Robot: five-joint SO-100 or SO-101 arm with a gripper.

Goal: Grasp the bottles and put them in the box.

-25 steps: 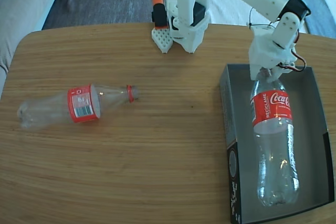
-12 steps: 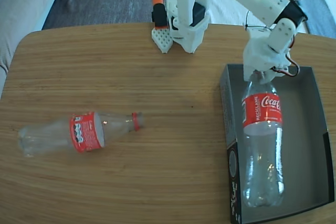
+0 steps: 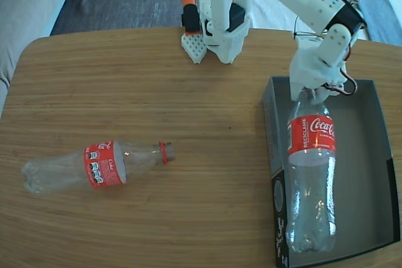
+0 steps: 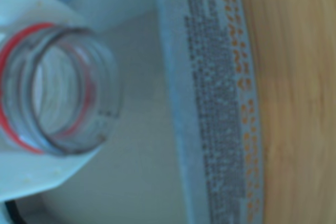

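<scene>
One clear bottle (image 3: 309, 180) with a red Coca-Cola label lies lengthwise in the box (image 3: 370, 155), close to the left wall, base toward the front. My gripper (image 3: 312, 94) is shut on its neck at the box's far end. The wrist view shows this bottle's open mouth (image 4: 102, 103) with a red ring, held against a white finger (image 4: 37, 174), and the box's printed wall (image 4: 220, 103) beside it. A second bottle (image 3: 94, 166) lies on its side on the wooden table at the left, far from the gripper, its red-ringed neck pointing right.
The arm's white base (image 3: 225, 20) and an orange-and-black clamp (image 3: 190, 10) stand at the table's far edge. The round-cornered wooden table (image 3: 188, 92) has open surface between the loose bottle and the box. A grey cushion (image 3: 31, 4) lies beyond the far left corner.
The held bottle has shifted left inside the box, toward its left wall, with the gripper still on its neck. The loose bottle on the table has rolled toward the front.
</scene>
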